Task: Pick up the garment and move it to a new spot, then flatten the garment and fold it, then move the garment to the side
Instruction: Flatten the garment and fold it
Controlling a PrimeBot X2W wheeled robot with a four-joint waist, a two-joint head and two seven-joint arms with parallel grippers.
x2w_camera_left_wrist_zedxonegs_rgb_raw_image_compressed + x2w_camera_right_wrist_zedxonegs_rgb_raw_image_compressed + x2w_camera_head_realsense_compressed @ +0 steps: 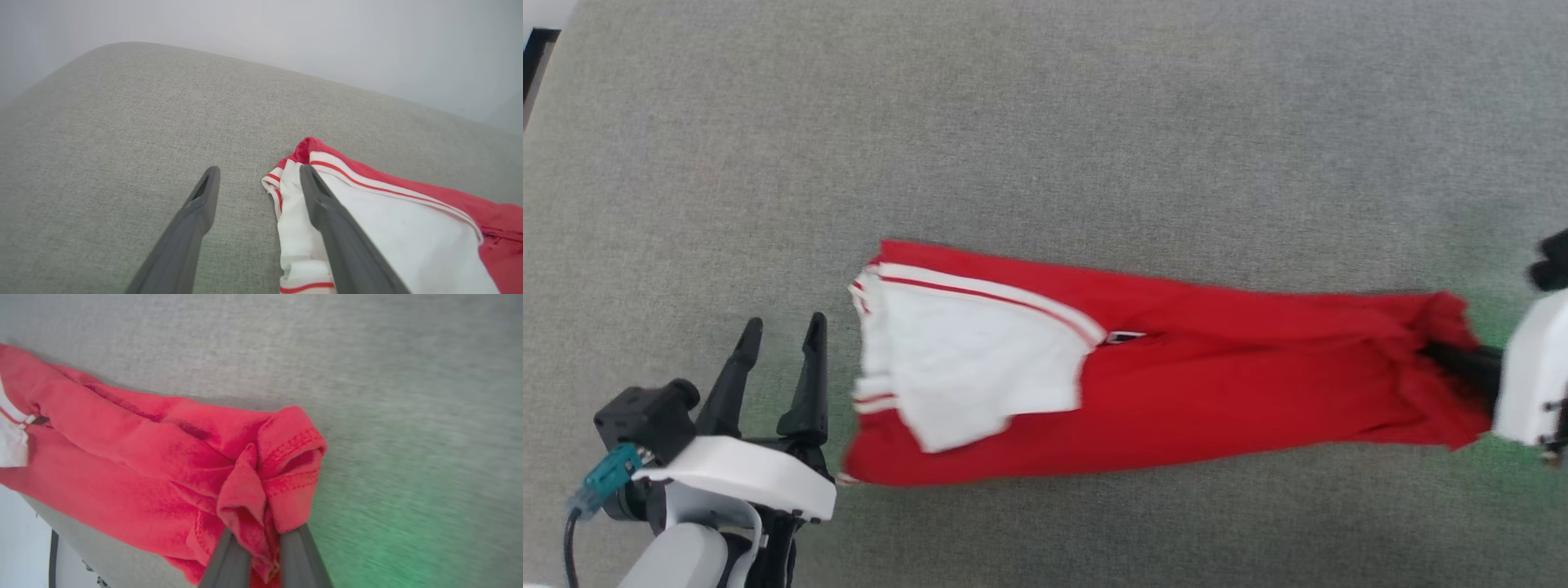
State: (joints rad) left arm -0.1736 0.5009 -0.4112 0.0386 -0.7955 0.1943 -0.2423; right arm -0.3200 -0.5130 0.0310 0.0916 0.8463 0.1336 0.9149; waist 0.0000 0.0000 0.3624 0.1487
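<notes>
From the head view, the garment (1217, 392), a bright red soft-fabric T-shirt with white short sleeves and thin red-and-white stripes at the sleeve seams, lies stretched into a long band across the middle of the counter (1045, 122), which is covered in grey woven cloth. Its white sleeve end points toward the robot's left and its bunched red hem toward the right. The left gripper (784, 320), two long dark fingers on a white wrist block, stands just beside the sleeve end with its jaws spread and nothing between them. At the far right the right gripper (1441, 353) has its dark fingers buried in the gathered hem. In the left wrist view, the left gripper (259, 169) shows its jaws wide apart above the grey counter (122, 122). One finger overlaps the white sleeve of the garment (408, 228), but it does not touch the cloth. A pale wall (286, 24) rises behind the counter's rounded edge. In the right wrist view, the right gripper (263, 539) has its jaws pressed together on a wad of stitched red hem, pinching the garment (122, 465), which trails away to the left over the counter (367, 355). A green tint lies on the cloth at the lower right.
</notes>
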